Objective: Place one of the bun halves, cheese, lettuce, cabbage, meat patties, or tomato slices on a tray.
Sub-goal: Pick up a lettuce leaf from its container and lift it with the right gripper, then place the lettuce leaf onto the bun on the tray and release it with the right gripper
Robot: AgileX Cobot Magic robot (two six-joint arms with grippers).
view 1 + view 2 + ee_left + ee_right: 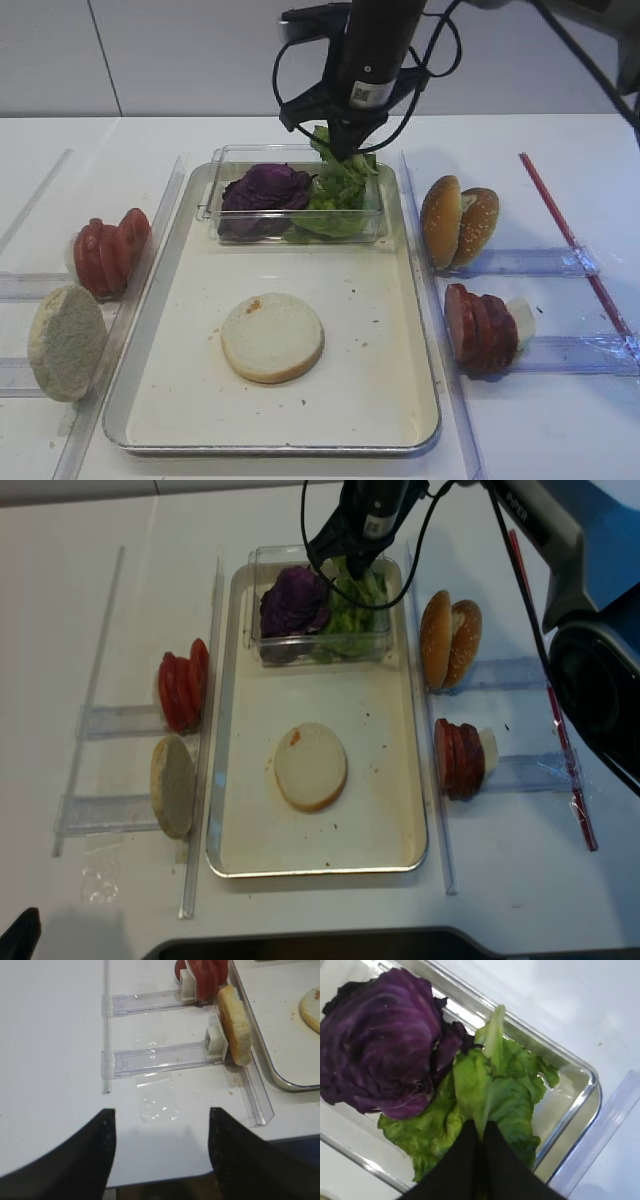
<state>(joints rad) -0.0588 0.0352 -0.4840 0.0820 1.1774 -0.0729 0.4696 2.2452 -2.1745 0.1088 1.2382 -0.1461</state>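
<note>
Lettuce leaf (492,1085) being pinched over the clear box (372,225) at the top of the tray (420,330).

The right gripper (482,1132) is clenching the leaf's near end; in the right wrist view its pale rib is running lengthwise from the bottom centre toward the upper middle, beside the cabbage (385,1040). The high view is showing a cut-face bun half (272,337) lying mid-tray, partly seen from the left wrist. The left gripper (160,1155) is hanging with jaws released over bare table at lower left.

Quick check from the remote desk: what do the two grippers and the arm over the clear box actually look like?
The right gripper is matte black, with looping black cables and a small white code label; its fingers are flat, dark and tapering. The left gripper shows two broad black fingers. A grey arm casing sits at the overhead view's right edge.
</note>
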